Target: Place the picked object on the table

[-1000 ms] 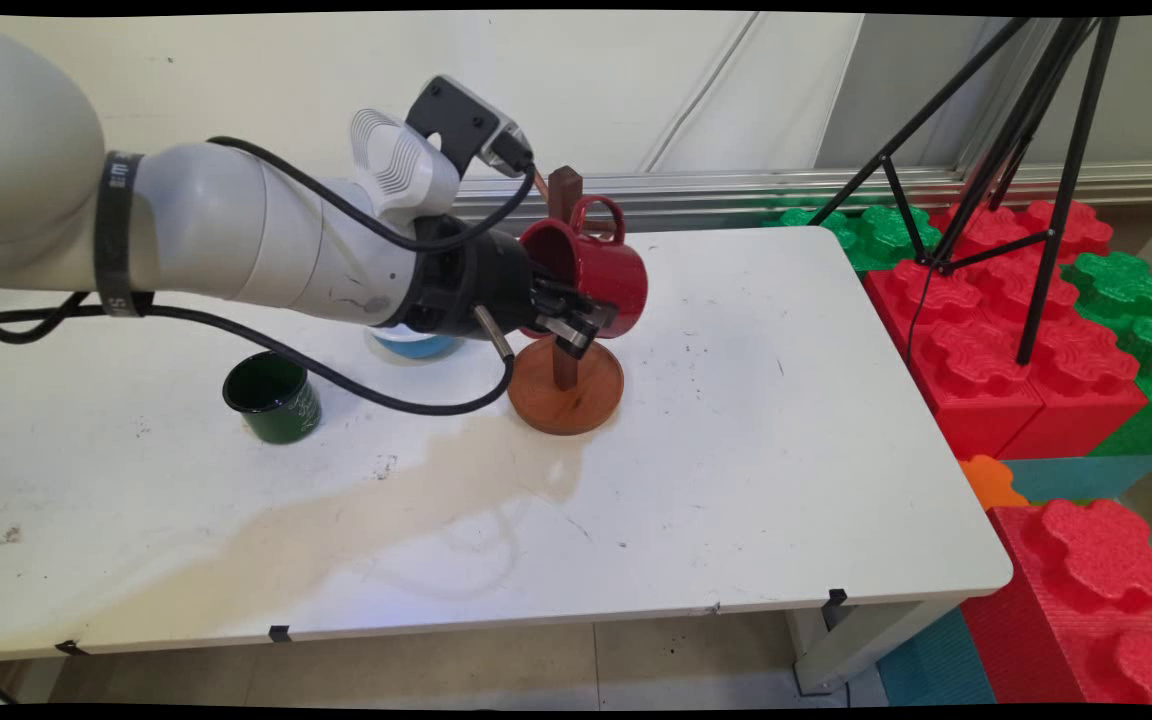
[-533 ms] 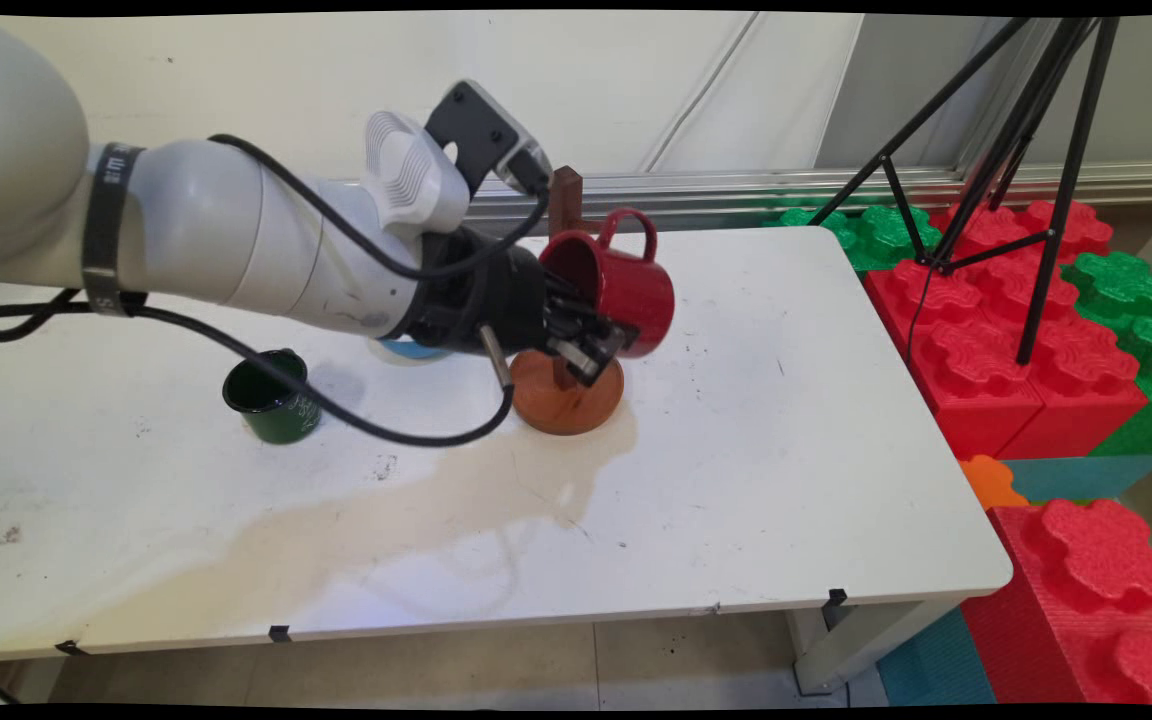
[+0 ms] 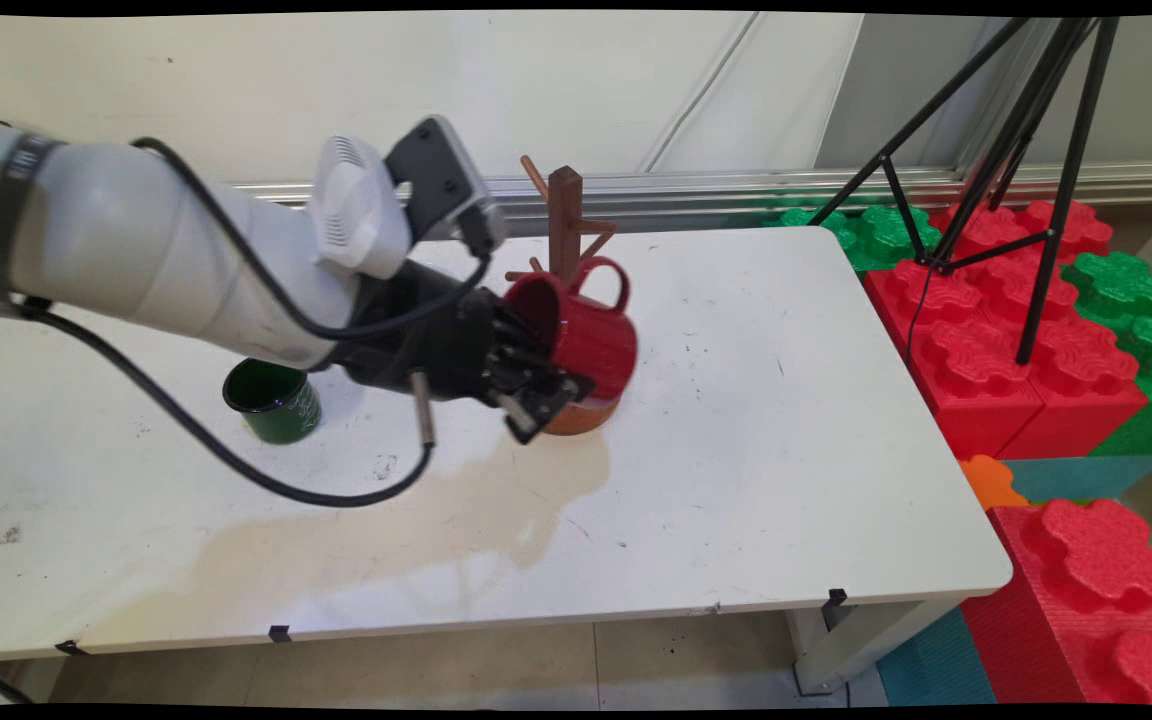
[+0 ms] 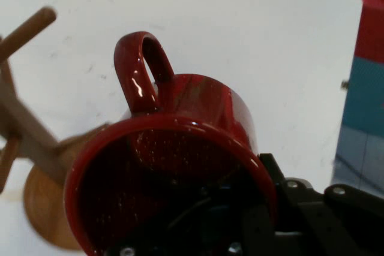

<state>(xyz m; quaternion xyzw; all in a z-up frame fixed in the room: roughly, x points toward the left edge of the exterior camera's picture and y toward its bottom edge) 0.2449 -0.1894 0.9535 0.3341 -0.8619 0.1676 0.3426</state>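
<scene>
My gripper [image 3: 544, 378] is shut on the rim of a red mug [image 3: 586, 335], one finger inside and one outside. The mug lies tilted on its side, mouth toward the hand and handle up. It hangs just in front of a brown wooden mug tree [image 3: 566, 232], hiding most of the tree's round base [image 3: 586, 417]. In the hand view the red mug [image 4: 180, 142] fills the middle, its handle pointing up, and the wooden mug tree [image 4: 27, 142] stands at the left with its pegs bare. My gripper [image 4: 264, 208] clamps the mug's lower right rim.
A dark green cup [image 3: 273, 400] stands upright on the white table [image 3: 786, 450], left of the hand. The arm's brownish shadow [image 3: 386, 520] spreads over the table's front. Red and green foam blocks [image 3: 1016, 340] and a black tripod [image 3: 1026, 130] stand to the right, off the table.
The hand has carried the red mug first right, then back left and nearer the camera, so it now covers the tree's base. The tree's upper pegs show.
</scene>
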